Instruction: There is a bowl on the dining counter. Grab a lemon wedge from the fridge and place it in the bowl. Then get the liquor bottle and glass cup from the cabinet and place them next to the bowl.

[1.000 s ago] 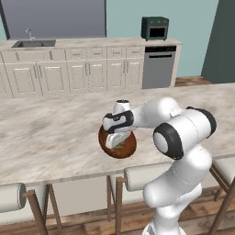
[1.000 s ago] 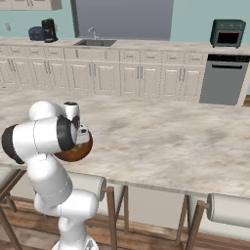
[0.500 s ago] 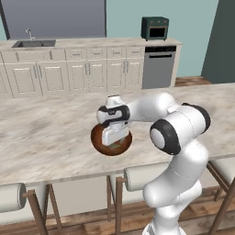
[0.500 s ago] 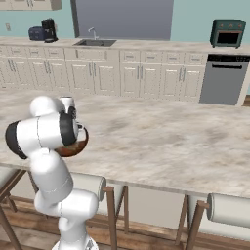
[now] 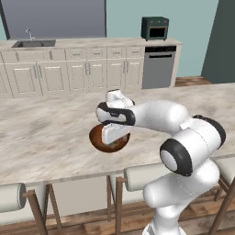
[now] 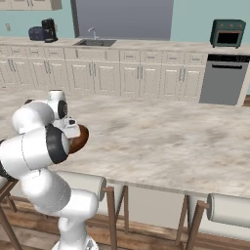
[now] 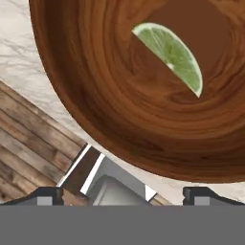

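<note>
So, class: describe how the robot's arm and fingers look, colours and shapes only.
The arm is made of glossy white, rounded segments joined by dark, ring-like joints. The hand is a white block with a dark band. The gripper ends in two small, dark, squared fingers. No cables or markings are visible.

Lemon wedge in the bowl, on the dining counter.
Green-fleshed lemon wedge [image 7: 170,52] lying inside the brown wooden bowl [image 7: 100,110], off centre; bowl upright near the front edge of the beige marbled dining counter [image 5: 46,137].

Wood-grain bowl [image 7: 95,95]; marbled stone counter [image 5: 41,133]
</note>
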Controlling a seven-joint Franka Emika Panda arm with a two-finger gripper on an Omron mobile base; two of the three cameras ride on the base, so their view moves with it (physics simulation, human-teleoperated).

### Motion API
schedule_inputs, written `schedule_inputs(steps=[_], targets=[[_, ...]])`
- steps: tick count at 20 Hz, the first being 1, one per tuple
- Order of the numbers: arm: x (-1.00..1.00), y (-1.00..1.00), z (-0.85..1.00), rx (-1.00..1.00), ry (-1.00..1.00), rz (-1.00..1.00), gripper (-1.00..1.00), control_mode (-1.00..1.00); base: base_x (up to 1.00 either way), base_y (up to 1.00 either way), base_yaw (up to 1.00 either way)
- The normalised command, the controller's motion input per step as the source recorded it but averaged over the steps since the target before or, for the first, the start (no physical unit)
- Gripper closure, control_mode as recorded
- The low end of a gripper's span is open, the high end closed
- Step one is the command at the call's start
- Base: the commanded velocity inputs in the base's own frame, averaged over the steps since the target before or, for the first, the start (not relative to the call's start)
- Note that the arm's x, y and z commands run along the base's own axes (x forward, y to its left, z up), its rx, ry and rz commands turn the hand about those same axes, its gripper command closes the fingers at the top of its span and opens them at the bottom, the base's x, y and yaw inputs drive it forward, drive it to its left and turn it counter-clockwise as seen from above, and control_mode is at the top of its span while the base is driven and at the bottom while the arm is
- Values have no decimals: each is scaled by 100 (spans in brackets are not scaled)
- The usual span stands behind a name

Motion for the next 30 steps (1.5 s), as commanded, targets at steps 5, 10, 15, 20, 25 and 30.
schedule_inputs(steps=[5,10,15,20,25,30], targets=[[-19,0,56,-2,-10,-2,-100,-100,0,0,0],[-35,0,64,0,-21,0,-100,-100,0,0,0],[-56,0,77,0,-33,-3,-100,-100,0,0,0],[-56,-4,99,0,-37,-9,-100,-100,0,0,0],[-56,-29,96,0,-28,-14,-100,-100,0,0,0],[-53,-58,52,5,-6,-15,-100,-100,0,0,0]])
